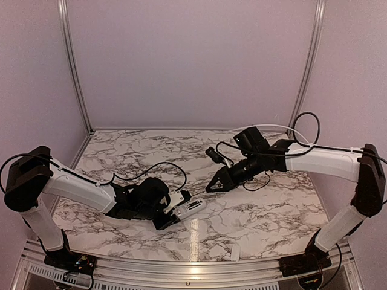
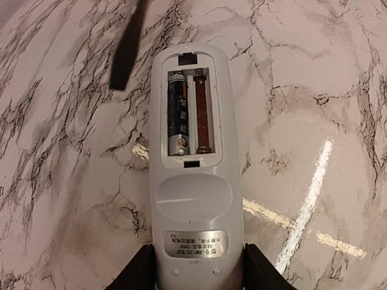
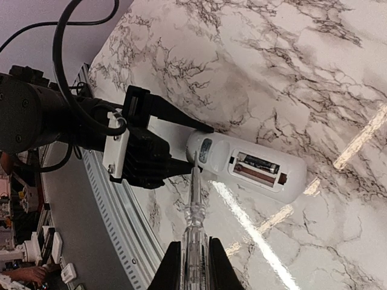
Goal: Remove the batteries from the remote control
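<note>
My left tool [image 2: 199, 273] clamps the remote [image 2: 193, 199], bay [image 2: 203, 115] up over the tabletop [image 2: 314, 90], so my right tool [image 3: 195, 266], pinching the stick [image 3: 193, 205], can pry at the battery [image 2: 177, 112] inside.

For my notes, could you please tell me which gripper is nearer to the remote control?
Left. The left gripper has its jaws shut on one end of the remote control; the right gripper hangs apart, up-right in the top view, holding a thin clear stick.
</note>
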Tool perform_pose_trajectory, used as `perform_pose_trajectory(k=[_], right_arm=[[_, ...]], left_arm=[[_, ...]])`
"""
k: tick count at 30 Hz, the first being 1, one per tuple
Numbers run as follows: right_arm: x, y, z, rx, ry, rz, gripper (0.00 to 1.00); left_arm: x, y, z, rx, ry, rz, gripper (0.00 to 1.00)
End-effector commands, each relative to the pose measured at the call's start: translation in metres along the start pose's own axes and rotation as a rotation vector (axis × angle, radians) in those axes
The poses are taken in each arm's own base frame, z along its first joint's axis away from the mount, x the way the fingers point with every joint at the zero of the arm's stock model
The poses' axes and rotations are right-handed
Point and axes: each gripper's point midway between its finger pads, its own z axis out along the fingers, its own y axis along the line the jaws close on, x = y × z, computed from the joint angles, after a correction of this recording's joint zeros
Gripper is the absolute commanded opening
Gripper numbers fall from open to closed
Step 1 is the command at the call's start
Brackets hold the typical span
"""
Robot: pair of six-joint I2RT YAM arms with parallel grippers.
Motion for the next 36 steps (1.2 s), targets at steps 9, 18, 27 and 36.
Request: perform_pose_trajectory(k=[9,18,27,36], right_arm=[[-0.049,-0.028,-0.079,0.433,-0.187,0.042,0.00],[-0.048,-0.028,-0.097,0.492,-0.211,0.063,0.00],[-0.034,-0.024,-0.083,0.429,-0.125,0.069,0.00],[-0.015,-0.012,-0.048,0.321,0.000,0.048,0.00]], left_arm=[[-0.005,0.010,-0.011,-0.057,-0.029,-0.036,0.46],[-0.004,0.011,-0.011,-0.067,-0.029,-0.027,0.72],[-0.014,0.008,-0.018,-0.052,-0.072,-0.020,0.99],[-0.009,-0.005,-0.012,0.064,-0.091,0.046,0.97]])
